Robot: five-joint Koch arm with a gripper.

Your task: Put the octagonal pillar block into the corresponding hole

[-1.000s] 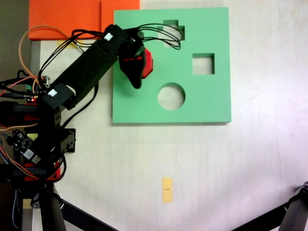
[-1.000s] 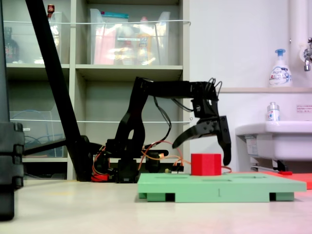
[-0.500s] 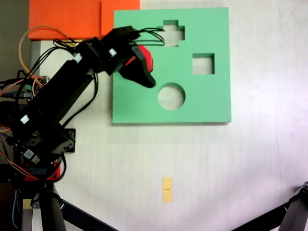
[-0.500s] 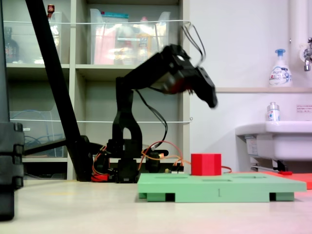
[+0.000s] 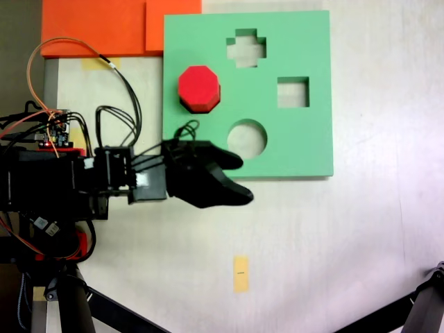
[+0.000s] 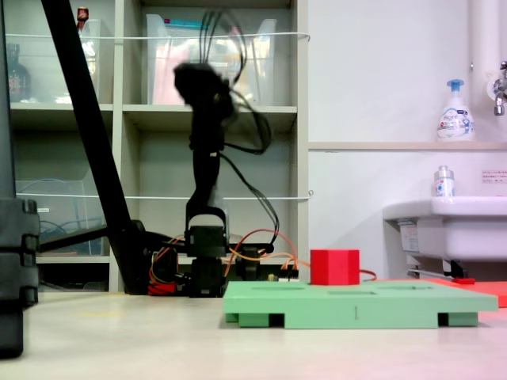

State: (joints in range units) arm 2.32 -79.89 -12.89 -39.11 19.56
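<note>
Octagonal pillar block [image 5: 199, 88]: you see it standing proud on the green board [image 5: 305, 139], apparently in its hole, not flush
End effector [image 5: 239, 179]: empty, fingers apart, clear of the board

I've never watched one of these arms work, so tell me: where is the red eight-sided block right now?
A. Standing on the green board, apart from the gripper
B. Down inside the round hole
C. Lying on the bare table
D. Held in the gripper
A: the red block stands on the green board, with the gripper well away.
</note>
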